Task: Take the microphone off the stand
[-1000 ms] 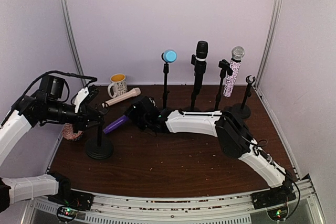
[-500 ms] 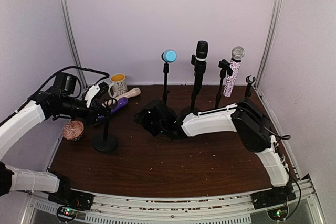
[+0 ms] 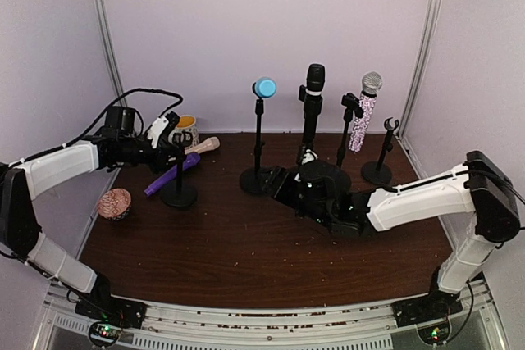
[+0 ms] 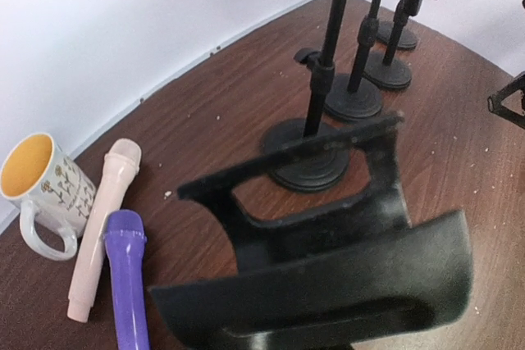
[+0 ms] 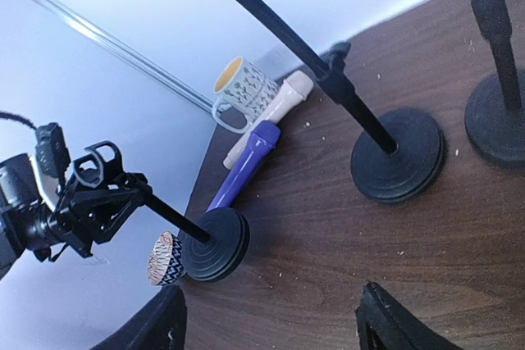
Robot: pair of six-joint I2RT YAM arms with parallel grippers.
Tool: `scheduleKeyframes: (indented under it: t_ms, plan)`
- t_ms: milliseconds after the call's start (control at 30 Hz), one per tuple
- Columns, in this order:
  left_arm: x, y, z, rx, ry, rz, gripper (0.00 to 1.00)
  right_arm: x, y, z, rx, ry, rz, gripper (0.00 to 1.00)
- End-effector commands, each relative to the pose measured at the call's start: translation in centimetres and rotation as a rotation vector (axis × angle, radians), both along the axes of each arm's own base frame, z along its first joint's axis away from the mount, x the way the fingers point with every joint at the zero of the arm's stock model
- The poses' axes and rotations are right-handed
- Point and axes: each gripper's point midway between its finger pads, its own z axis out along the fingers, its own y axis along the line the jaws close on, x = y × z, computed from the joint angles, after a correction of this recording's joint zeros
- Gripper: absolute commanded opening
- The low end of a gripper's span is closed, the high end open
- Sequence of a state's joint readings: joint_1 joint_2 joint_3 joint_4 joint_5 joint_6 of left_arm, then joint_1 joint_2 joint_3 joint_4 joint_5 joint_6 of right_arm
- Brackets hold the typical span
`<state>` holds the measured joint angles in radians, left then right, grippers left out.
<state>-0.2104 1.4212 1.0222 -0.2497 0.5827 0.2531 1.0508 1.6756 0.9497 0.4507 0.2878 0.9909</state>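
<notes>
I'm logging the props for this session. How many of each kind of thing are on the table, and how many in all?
Microphone stand: 5
Microphone: 5 (blue, black, glittery, purple, pink)
Mug: 1
Cupcake-like item: 1
Total: 12

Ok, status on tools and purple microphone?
Left tool clamped on empty black microphone stand. Right tool open, empty. Purple microphone off it, flat on dark wooden table. Pale pink microphone beside it.
</notes>
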Motion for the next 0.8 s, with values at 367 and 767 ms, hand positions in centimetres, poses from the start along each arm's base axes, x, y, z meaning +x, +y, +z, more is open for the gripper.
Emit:
scheduleKeyframes:
  t_ms: [367, 767]
  plan:
    - [-5.7, -8.2, 4.4, -0.127, -0.116, -0.356, 0.21, -5.9, 1.1, 7.0, -0.318, -0.478, 0.110, 0.74]
    - [-9.1, -4.7, -0.8, -0.003, -0.060, -0.337, 0.49, -7.4, 5.5, 3.7, -0.480, -0.505, 0.212, 0.72]
